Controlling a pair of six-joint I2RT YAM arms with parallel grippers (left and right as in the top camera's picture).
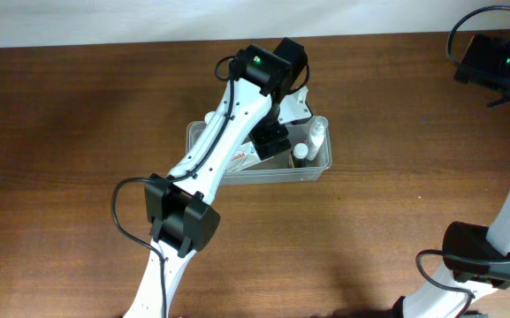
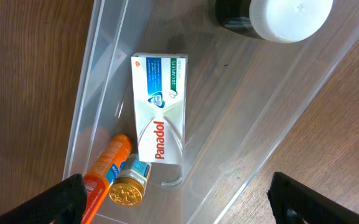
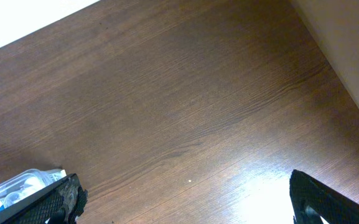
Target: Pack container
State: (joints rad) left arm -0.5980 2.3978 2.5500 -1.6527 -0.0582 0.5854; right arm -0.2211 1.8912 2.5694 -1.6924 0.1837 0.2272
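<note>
The container [image 1: 322, 165], a clear plastic tub, sits mid-table. In the left wrist view its wall [image 2: 95, 93] surrounds a white Panadol box [image 2: 159, 115], an orange tube [image 2: 106, 169], a small gold-capped bottle [image 2: 129, 188] and a white-capped bottle [image 2: 291, 15]. My left gripper [image 2: 179, 202] is open and empty, just above the tub's inside; from overhead it [image 1: 273, 138] hovers over the tub's middle. A white bottle [image 1: 315, 135] lies at the tub's right end. My right gripper [image 3: 182, 199] is open and empty over bare table, far from the tub.
The right arm [image 1: 493, 60] is held at the table's far right edge. The dark wooden table [image 1: 78, 132] has a pale wall behind it. A corner of the tub [image 3: 14, 186] shows at the lower left of the right wrist view.
</note>
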